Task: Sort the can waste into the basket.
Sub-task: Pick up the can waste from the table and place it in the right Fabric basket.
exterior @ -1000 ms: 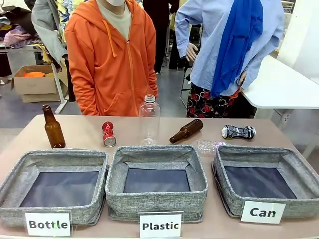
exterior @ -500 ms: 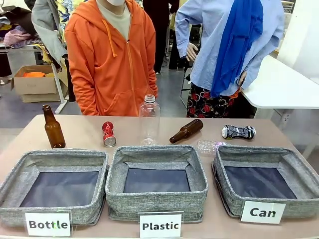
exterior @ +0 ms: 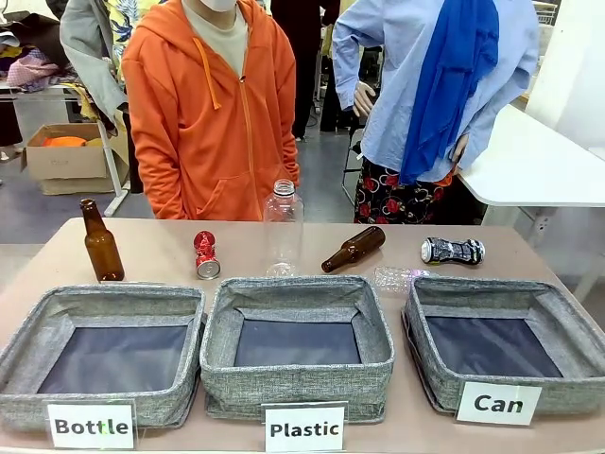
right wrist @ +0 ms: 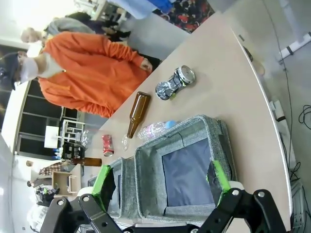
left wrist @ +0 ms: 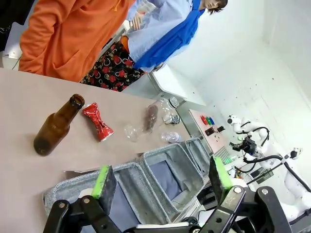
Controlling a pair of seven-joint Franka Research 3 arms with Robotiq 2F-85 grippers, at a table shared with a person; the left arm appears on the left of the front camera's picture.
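Ideally the right tool (right wrist: 159, 178), spread and empty, should pinch the black-and-silver crushed can (exterior: 452, 251) across its waist; it lies on the surface (exterior: 161, 248) just behind the Can basket (exterior: 437, 371). The left tool (left wrist: 161, 175), also spread, suits the red crushed can (exterior: 206, 255) farther left.

Robotics laboratory arranged for a sorting trial. A beige work table (exterior: 161, 248) carries three grey fabric containers in a row, each fronted by a printed card: the "Bottle" bin (exterior: 19, 407), the "Plastic" bin (exterior: 236, 383) and the "Can" basket (exterior: 567, 395). Behind the table are a bare grey floor (exterior: 321, 180), a white side table (exterior: 539, 170) and an open cardboard box (exterior: 61, 163) of oddments. A person (exterior: 213, 113) in an orange hoodie stands at the far edge. Loose cables (right wrist: 304, 115) trail on the floor beyond the table's end.
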